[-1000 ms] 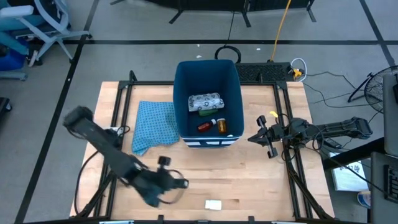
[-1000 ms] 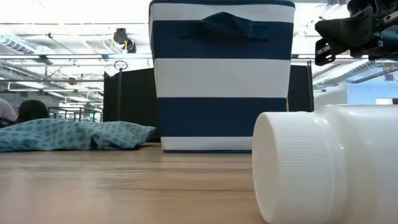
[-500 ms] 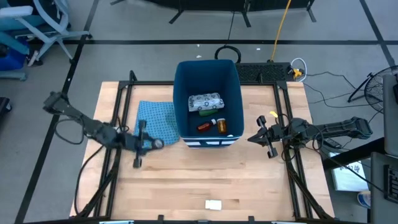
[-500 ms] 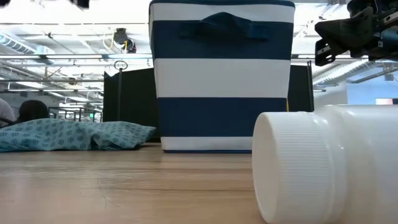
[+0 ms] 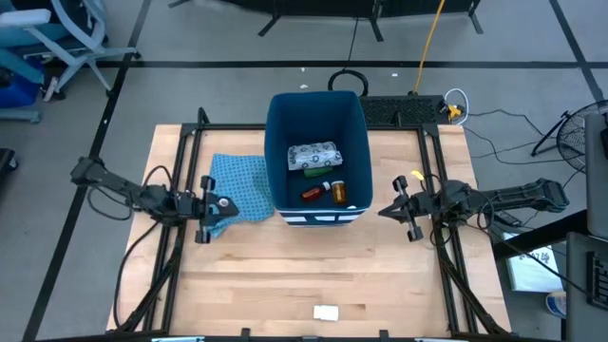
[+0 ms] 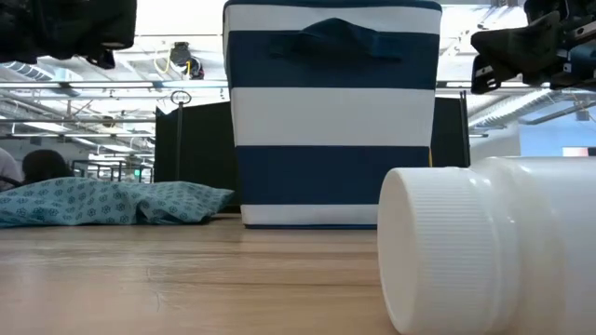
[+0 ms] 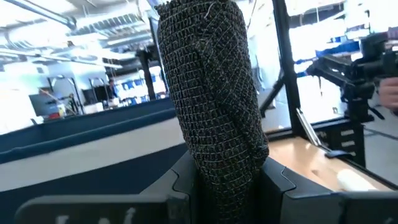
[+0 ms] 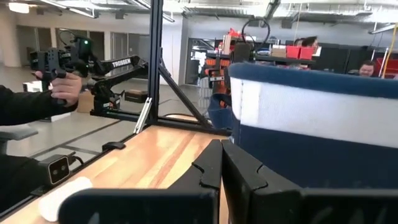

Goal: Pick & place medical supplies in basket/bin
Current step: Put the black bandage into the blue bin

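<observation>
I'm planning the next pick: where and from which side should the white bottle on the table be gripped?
Likely from straight above, closing across the smooth body of the white bottle, not the ribbed cap: it lies on its side on the table, both flanks free.

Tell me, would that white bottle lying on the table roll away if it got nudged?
Probably. The white bottle looks round and lies on its side on the smooth wooden table, so a sideways nudge would likely roll it. Its ribbed cap might add some grip.
</observation>
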